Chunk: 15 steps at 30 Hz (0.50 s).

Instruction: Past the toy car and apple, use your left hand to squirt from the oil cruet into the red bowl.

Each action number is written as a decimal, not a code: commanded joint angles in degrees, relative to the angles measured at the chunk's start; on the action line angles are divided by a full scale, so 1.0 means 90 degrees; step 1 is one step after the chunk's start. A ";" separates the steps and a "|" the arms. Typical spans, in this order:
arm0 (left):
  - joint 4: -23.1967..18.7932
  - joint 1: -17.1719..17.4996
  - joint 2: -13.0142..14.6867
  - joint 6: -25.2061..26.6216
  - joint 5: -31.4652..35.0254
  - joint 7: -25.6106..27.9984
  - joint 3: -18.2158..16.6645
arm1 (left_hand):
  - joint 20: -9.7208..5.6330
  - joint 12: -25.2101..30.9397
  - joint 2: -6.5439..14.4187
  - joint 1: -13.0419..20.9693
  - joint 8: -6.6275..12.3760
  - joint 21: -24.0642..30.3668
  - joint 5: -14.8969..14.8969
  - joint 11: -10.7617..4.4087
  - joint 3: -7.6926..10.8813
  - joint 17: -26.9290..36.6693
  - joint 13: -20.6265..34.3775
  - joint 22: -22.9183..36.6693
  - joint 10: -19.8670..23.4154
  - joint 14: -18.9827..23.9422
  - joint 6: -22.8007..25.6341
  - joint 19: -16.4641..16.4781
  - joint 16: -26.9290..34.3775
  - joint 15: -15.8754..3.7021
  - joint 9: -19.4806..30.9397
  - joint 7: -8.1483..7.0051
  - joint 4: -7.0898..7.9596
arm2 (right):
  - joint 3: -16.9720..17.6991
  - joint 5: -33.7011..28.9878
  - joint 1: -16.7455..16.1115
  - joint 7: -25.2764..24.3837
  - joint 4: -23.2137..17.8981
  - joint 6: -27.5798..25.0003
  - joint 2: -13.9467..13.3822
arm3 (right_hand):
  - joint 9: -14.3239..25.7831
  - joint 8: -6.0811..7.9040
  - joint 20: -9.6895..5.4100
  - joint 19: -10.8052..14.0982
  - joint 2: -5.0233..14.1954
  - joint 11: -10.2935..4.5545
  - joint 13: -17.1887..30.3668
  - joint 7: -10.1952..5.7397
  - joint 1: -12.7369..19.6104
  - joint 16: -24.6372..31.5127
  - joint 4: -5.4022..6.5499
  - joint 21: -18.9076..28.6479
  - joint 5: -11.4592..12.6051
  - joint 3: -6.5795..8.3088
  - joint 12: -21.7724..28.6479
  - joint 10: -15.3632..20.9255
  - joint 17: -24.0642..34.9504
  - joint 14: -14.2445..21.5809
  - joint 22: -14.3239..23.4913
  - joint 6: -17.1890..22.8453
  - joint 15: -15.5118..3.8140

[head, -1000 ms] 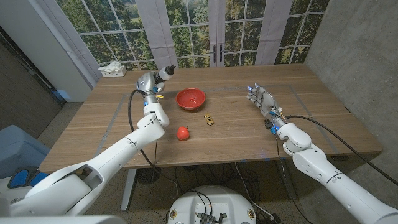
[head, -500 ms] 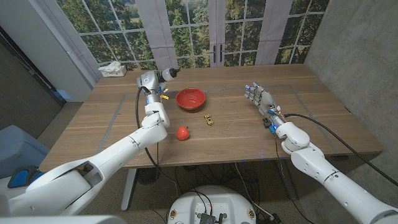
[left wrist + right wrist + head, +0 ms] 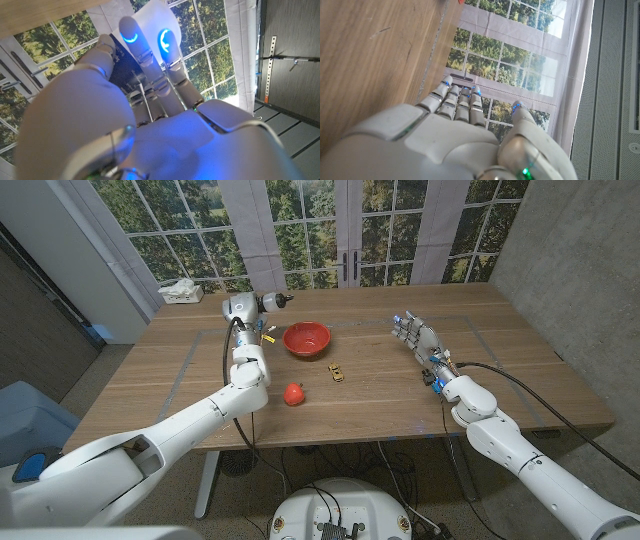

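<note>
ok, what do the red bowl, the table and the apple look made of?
Red bowl: probably plastic, a uniform saturated red with a soft sheen; glazed ceramic can't be ruled out.
Table: wood or wood veneer, matte, with visible plank seams and grain.
Apple: too small to tell real from a toy; smooth, evenly red skin leans toward plastic.

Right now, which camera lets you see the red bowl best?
The head view. It shows the whole red bowl on the table, beyond the apple and toy car. The left wrist view shows that hand's back and windows; the right wrist view shows bare wood, windows and its own hand.
</note>
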 commanded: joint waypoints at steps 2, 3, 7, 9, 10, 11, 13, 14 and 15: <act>-0.0055 -0.0152 0.0276 0.0433 0.0877 -0.0551 0.0478 | -0.0656 0.0031 -0.0045 0.0004 0.0011 0.0048 0.0022 -0.0730 0.0017 0.0019 0.0030 0.0023 0.0784 0.0061 0.0370 -0.0057 0.0004 -0.0003 0.0025 -0.0374 0.0033 | -0.0001 -0.0003 0.0000 0.0035 0.0041 0.0083 0.0024 | 0.0028 0.0008 0.0019 0.0022 -0.0009 -0.0006 -0.0007 -0.0037 -0.0043 0.0033 -0.0023 -0.0028 -0.0009 0.0017 0.0032 -0.0003 0.0003 0.0023 0.0014 0.0034 0.0047; -0.0079 -0.0147 0.0311 0.0419 0.0921 -0.0587 0.0490 | -0.0656 0.0025 -0.0050 0.0008 0.0009 0.0052 0.0022 -0.0728 0.0014 0.0022 0.0031 0.0023 0.0774 0.0064 0.0372 -0.0062 0.0007 -0.0003 0.0025 -0.0383 0.0035 | -0.0002 0.0001 0.0000 0.0040 0.0041 0.0084 0.0026 | 0.0028 0.0010 0.0019 0.0023 -0.0009 -0.0005 -0.0007 -0.0038 -0.0043 0.0035 -0.0024 -0.0030 -0.0009 0.0017 0.0033 0.0000 0.0002 0.0027 0.0014 0.0037 0.0049; -0.0142 -0.0140 0.0374 0.0513 0.1088 -0.0789 0.0522 | -0.0655 0.0011 -0.0055 0.0013 0.0003 0.0062 0.0022 -0.0730 0.0009 0.0015 0.0031 0.0024 0.0749 0.0060 0.0366 -0.0069 0.0002 -0.0002 0.0026 -0.0406 0.0039 | -0.0004 0.0012 0.0002 0.0049 0.0049 0.0085 0.0032 | 0.0028 0.0007 0.0020 0.0028 -0.0010 0.0003 -0.0007 -0.0042 -0.0044 0.0036 -0.0026 -0.0037 -0.0009 0.0019 0.0032 -0.0002 0.0000 0.0029 0.0015 0.0031 0.0049; -0.0181 -0.0139 0.0437 0.0520 0.1201 -0.0878 0.0558 | -0.0655 0.0011 -0.0056 0.0015 0.0001 0.0065 0.0022 -0.0731 0.0007 0.0008 0.0032 0.0024 0.0751 0.0053 0.0364 -0.0072 -0.0005 -0.0002 0.0026 -0.0407 0.0041 | -0.0003 0.0018 0.0000 0.0049 0.0053 0.0092 0.0039 | 0.0028 0.0008 0.0018 0.0029 -0.0010 0.0002 -0.0007 -0.0044 -0.0045 0.0036 -0.0027 -0.0041 -0.0008 0.0019 0.0033 0.0002 -0.0001 0.0029 0.0015 0.0032 0.0050; -0.0190 -0.0150 0.0481 0.0503 0.1275 -0.0930 0.0594 | -0.0654 0.0013 -0.0055 0.0014 0.0000 0.0067 0.0022 -0.0731 0.0006 0.0008 0.0032 0.0024 0.0754 0.0054 0.0363 -0.0072 -0.0005 -0.0002 0.0026 -0.0409 0.0042 | -0.0002 0.0026 -0.0001 0.0062 0.0059 0.0099 0.0041 | 0.0028 0.0007 0.0018 0.0029 -0.0009 0.0005 -0.0007 -0.0041 -0.0045 0.0035 -0.0028 -0.0045 -0.0008 0.0020 0.0034 0.0004 -0.0001 0.0028 0.0015 0.0031 0.0043; -0.0205 -0.0139 0.0476 0.0549 0.1307 -0.0980 0.0586 | -0.0655 0.0014 -0.0056 0.0015 -0.0001 0.0068 0.0022 -0.0730 0.0006 0.0011 0.0033 0.0024 0.0759 0.0058 0.0361 -0.0074 -0.0001 -0.0002 0.0026 -0.0409 0.0043 | -0.0006 0.0002 -0.0003 0.0050 0.0054 0.0100 0.0033 | 0.0028 0.0007 0.0018 0.0031 -0.0010 0.0001 -0.0007 -0.0045 -0.0046 0.0036 -0.0028 -0.0048 -0.0009 0.0020 0.0033 0.0002 -0.0002 0.0030 0.0015 0.0030 0.0049; -0.0227 -0.0147 0.0546 0.0520 0.1430 -0.1074 0.0630 | -0.0655 0.0014 -0.0056 0.0016 0.0001 0.0070 0.0022 -0.0730 0.0005 0.0004 0.0033 0.0024 0.0760 0.0051 0.0367 -0.0076 -0.0008 -0.0002 0.0026 -0.0405 0.0044 | -0.0005 0.0017 -0.0005 0.0067 0.0062 0.0113 0.0039 | 0.0028 0.0008 0.0020 0.0034 -0.0010 0.0004 -0.0007 -0.0041 -0.0047 0.0036 -0.0029 -0.0052 -0.0009 0.0021 0.0034 0.0004 -0.0003 0.0029 0.0015 0.0030 0.0053; -0.0226 -0.0138 0.0541 0.0513 0.1452 -0.1090 0.0616 | -0.0655 0.0014 -0.0056 0.0016 0.0001 0.0070 0.0022 -0.0730 0.0004 0.0005 0.0033 0.0024 0.0762 0.0053 0.0368 -0.0077 -0.0007 -0.0002 0.0026 -0.0406 0.0045 | -0.0005 0.0018 -0.0005 0.0070 0.0064 0.0116 0.0040 | 0.0028 0.0009 0.0018 0.0033 -0.0010 0.0005 -0.0007 -0.0042 -0.0048 0.0035 -0.0030 -0.0054 -0.0009 0.0021 0.0035 0.0007 -0.0003 0.0028 0.0015 0.0034 0.0049; -0.0232 -0.0158 0.0585 0.0540 0.1562 -0.1170 0.0669 | -0.0654 0.0016 -0.0055 0.0016 0.0003 0.0072 0.0022 -0.0730 0.0003 0.0004 0.0034 0.0024 0.0767 0.0053 0.0374 -0.0078 -0.0008 -0.0001 0.0027 -0.0414 0.0046 | -0.0005 0.0005 -0.0009 0.0056 0.0057 0.0116 0.0037 | 0.0028 0.0009 0.0019 0.0034 -0.0010 0.0001 -0.0007 -0.0042 -0.0048 0.0036 -0.0030 -0.0056 -0.0009 0.0021 0.0035 0.0008 -0.0003 0.0029 0.0015 0.0034 0.0050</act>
